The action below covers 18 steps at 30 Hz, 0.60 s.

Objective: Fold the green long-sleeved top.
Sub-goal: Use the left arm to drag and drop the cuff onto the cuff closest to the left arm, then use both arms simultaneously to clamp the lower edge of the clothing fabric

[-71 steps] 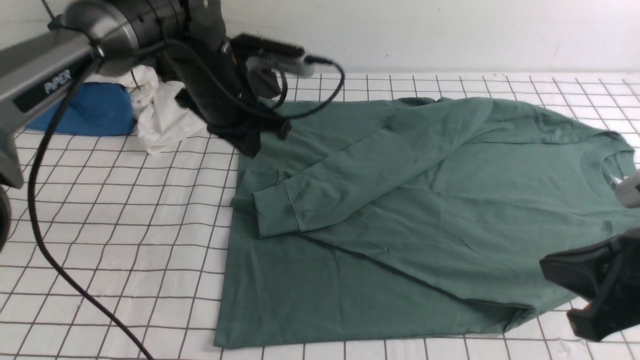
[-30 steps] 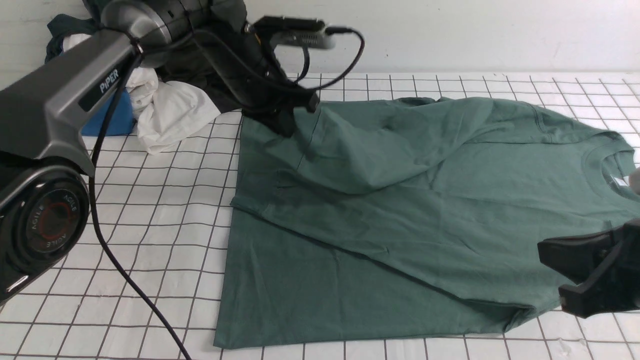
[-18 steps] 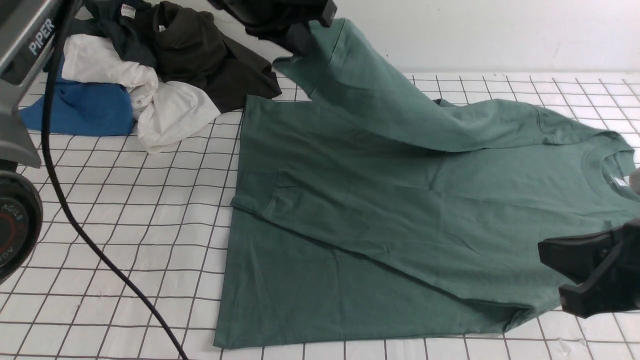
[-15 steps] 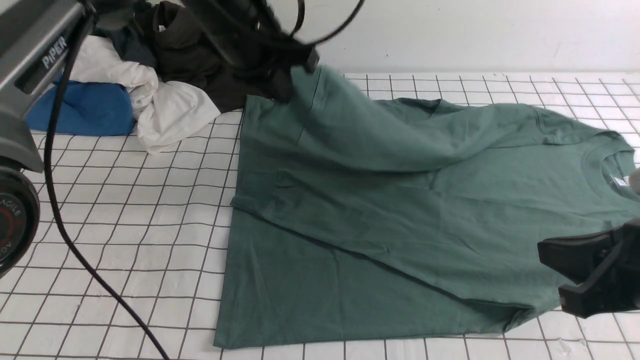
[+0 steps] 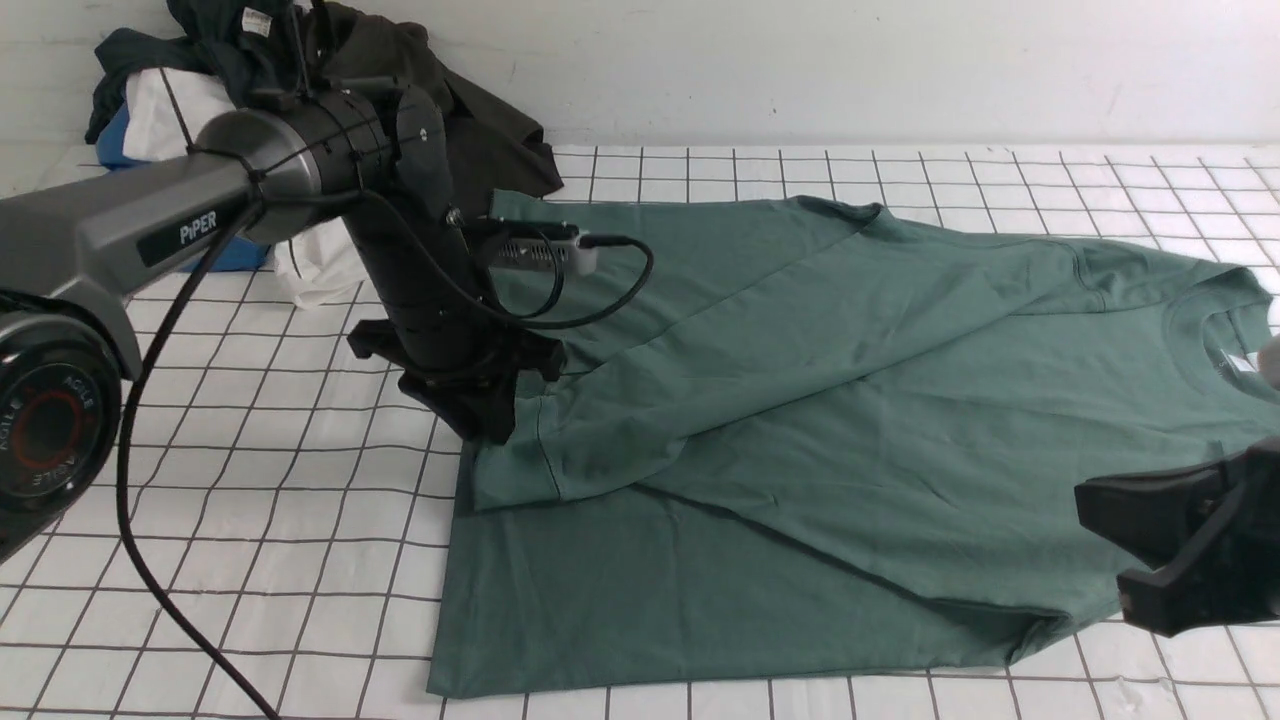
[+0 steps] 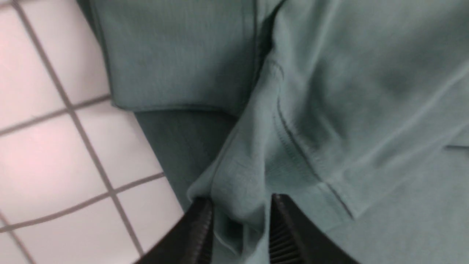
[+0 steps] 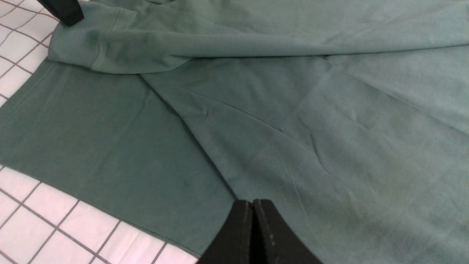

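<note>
The green long-sleeved top (image 5: 850, 400) lies spread flat on the gridded table, collar at the right. Its far sleeve is laid diagonally across the body, with the ribbed cuff (image 5: 510, 460) by the left hem. My left gripper (image 5: 490, 425) is down at that cuff. In the left wrist view its jaws (image 6: 240, 200) stand apart with the cuff fabric (image 6: 234, 183) bunched loosely between them. My right gripper (image 5: 1150, 550) hovers over the top's front right corner, shut and holding nothing (image 7: 253, 201). The cuff (image 7: 73, 51) also shows in the right wrist view.
A heap of other clothes sits at the back left by the wall: a dark olive-black garment (image 5: 470, 120), a white one (image 5: 320, 250), a blue one (image 5: 225, 255) and a dark teal one with a white tag (image 5: 240, 40). The left arm's black cable (image 5: 150, 560) trails over the table.
The left arm lifted the sleeve high at the back, then swung it forward and down, laying it across the body. Its jaws have parted around the cuff. The right arm stayed put.
</note>
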Motion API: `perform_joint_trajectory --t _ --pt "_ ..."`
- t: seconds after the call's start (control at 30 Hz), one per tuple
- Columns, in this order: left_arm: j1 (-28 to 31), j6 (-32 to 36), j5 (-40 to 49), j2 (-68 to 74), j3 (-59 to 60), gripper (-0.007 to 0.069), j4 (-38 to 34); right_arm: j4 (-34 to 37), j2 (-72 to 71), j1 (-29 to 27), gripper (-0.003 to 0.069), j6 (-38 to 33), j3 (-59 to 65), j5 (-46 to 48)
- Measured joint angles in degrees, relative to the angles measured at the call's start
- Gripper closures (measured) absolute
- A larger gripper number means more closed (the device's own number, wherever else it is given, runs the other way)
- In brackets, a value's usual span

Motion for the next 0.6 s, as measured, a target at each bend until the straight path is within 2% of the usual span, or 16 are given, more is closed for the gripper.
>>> perform_joint_trajectory --t 0.1,0.2,0.33,0.5,0.53,0.6 --pt "-0.11 0.6 0.67 -2.41 -0.34 0.0318 -0.06 0.0 0.0 0.0 0.0669 0.0 0.0 0.11" --pt "-1.15 2.02 0.47 -5.49 1.21 0.0277 0.49 0.0 0.0 0.0 0.0669 0.0 0.0 0.17" --pt "-4.96 4.88 0.42 -10.6 8.64 0.0271 0.82 0.0 0.0 0.0 0.0669 0.0 0.0 0.17" --pt "-15.35 19.44 0.13 -17.53 27.23 0.0264 2.96 0.0 0.0 0.0 0.0669 0.0 0.0 0.17" --pt "-15.62 20.0 0.13 -17.65 27.79 0.0264 2.96 0.0 0.0 0.0 0.0669 0.0 0.0 0.17" --pt "-17.91 25.85 -4.4 -18.14 33.32 0.0264 6.17 0.0 0.0 0.0 0.0669 0.0 0.0 0.17"
